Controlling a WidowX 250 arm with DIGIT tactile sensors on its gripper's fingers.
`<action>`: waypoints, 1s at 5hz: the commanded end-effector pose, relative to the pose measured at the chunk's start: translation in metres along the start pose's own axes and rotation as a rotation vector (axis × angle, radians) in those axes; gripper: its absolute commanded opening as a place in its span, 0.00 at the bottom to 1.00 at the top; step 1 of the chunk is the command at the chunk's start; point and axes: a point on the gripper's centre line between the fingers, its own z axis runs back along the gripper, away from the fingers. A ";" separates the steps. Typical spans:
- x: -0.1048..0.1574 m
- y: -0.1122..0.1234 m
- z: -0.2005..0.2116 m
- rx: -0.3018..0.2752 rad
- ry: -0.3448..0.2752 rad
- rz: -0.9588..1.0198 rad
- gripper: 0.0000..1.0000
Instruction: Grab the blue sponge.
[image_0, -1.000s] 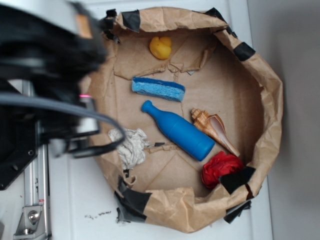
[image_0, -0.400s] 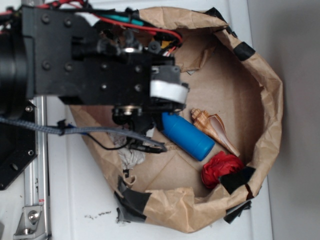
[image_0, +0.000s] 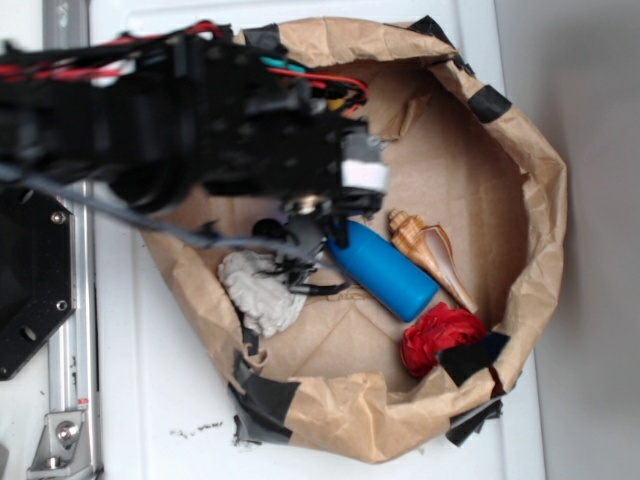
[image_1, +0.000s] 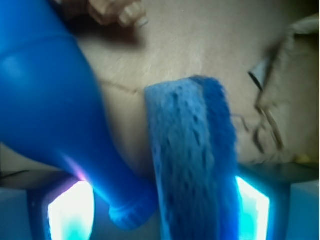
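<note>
Arm lowered, porous two-tone blue sponge (image_1: 192, 160)

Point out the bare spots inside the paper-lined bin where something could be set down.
Bare floor shows right of the arm, above the seashell and up to the paper wall. A smaller patch lies below the blue bottle, between the white rag and red cloth. The middle is crowded: bottle and blue sponge sit side by side under the gripper.

A lab test bench: a white table (image_0: 160, 400) holds a taped brown paper bin (image_0: 530, 200) (robot base bolted alongside).
</note>
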 end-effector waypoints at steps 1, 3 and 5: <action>0.005 0.012 0.009 0.012 0.003 0.042 0.00; 0.008 0.007 0.095 0.093 -0.059 0.069 0.00; 0.021 -0.009 0.173 -0.035 -0.047 0.303 0.00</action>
